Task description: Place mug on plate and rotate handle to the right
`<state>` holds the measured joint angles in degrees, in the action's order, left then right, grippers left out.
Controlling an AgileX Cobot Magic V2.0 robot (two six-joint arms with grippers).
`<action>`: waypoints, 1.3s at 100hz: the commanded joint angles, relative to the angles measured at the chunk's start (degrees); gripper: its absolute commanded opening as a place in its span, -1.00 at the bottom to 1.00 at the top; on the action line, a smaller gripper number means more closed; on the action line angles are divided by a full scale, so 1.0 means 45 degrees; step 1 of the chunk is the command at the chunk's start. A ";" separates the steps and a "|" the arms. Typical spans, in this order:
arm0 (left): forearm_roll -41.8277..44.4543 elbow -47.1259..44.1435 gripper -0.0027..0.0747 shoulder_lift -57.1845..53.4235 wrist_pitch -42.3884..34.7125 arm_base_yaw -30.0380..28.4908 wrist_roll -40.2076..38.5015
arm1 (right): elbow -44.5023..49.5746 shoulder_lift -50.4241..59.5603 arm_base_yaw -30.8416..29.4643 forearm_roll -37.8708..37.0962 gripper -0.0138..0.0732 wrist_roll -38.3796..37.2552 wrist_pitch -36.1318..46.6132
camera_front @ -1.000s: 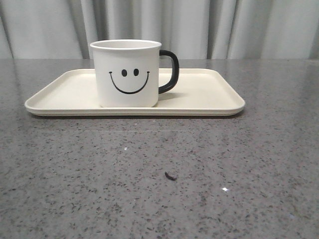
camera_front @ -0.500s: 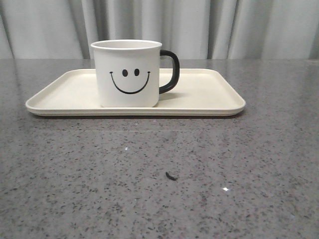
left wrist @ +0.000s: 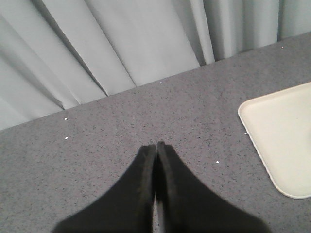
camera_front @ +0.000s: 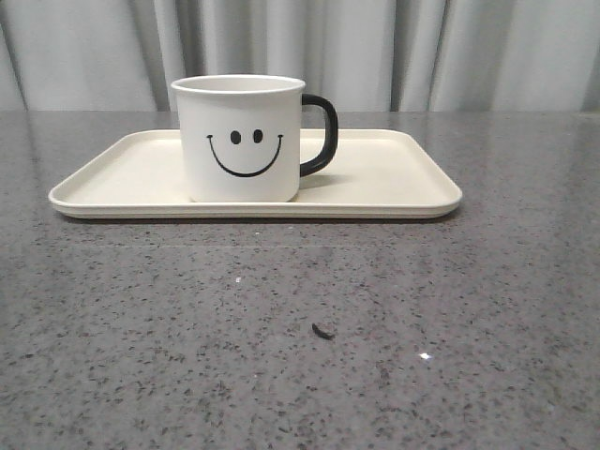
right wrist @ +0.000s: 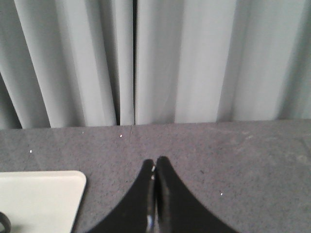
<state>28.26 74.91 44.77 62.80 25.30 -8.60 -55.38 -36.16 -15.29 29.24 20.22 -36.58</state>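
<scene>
Mug [camera_front: 242,141] stands upright on plate [camera_front: 394,178], left of centre, handle [camera_front: 321,134] pointing right. Task appears complete; nothing evidently left. Left gripper [left wrist: 155,150] and right gripper [right wrist: 155,167] both clenched, empty, well apart from mug, over table [camera_front: 300,328].

Mug [camera_front: 240,141] on plate [camera_front: 394,178], handle [camera_front: 322,134] pointing right

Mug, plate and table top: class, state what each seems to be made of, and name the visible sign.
Mug: probably glazed ceramic or enamel; smooth white wall, thin rim, glossy black handle.
Plate: likely matte plastic or melamine; even cream colour, soft rounded rim, no glare.
Table top: looks like polished speckled stone or a stone-look laminate; grey flecks and faint reflections.
</scene>
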 commanded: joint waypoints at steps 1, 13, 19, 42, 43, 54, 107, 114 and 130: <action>0.0116 -0.0343 -0.98 -0.0231 -0.1359 0.0060 -0.0202 | -0.0115 -0.0015 0.0009 0.0273 -0.91 0.0141 0.0366; -0.0126 -0.0520 -0.98 -0.0252 -0.1335 0.0060 -0.0202 | 0.0001 -0.0015 0.0009 0.0273 -0.91 0.0141 0.0116; -0.0389 -0.0520 -0.98 -0.0201 -0.1335 0.0060 -0.0202 | 0.0050 -0.0015 0.0009 0.0273 -0.91 0.0141 0.0102; -0.1314 -0.0520 -0.98 -0.0197 -0.0683 0.0060 -0.0202 | 0.0064 -0.0015 0.0009 0.0273 -0.91 0.0141 0.0071; -0.1314 -0.0520 -0.98 -0.0197 -0.0683 0.0060 -0.0202 | 0.0064 -0.0015 0.0009 0.0273 -0.91 0.0141 0.0071; -0.1138 -0.0520 -0.98 -0.0197 -0.0829 0.0060 -0.0202 | 0.0064 -0.0015 0.0009 0.0273 -0.91 0.0141 0.0071; -0.1260 -0.0737 -0.98 -0.0374 -0.2489 0.0060 -0.0202 | 0.0064 -0.0015 0.0009 0.0273 -0.91 0.0141 0.0071; -0.1310 -0.1103 -0.98 -0.0549 -0.3345 0.0060 -0.0202 | 0.0064 -0.0015 0.0009 0.0273 -0.91 0.0141 0.0071; -0.1310 -0.2598 -0.98 -0.1076 -0.5219 0.0060 -0.0202 | 0.0064 -0.0015 0.0009 0.0273 -0.91 0.0141 0.0071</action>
<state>21.86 64.96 40.84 48.05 25.30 -8.82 -53.74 -36.16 -15.29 29.24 20.34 -39.85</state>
